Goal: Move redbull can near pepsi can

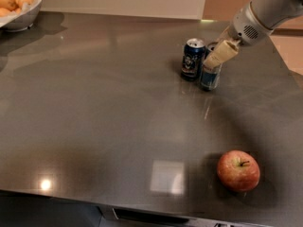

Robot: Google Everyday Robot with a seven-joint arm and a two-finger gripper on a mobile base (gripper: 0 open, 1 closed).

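The redbull can (209, 76), slim with silver and blue panels, stands upright on the dark table at the back right. The pepsi can (192, 59), shorter and dark navy with a whitish emblem, stands just left of it, almost touching. My gripper (215, 56) reaches in from the upper right and sits at the top of the redbull can, covering its upper part. The can's base rests on the table.
A red apple (238, 170) lies near the front right. A white bowl of oranges (19, 4) stands at the back left corner. The table's front edge (142, 212) runs along the bottom; its right edge is close to the arm.
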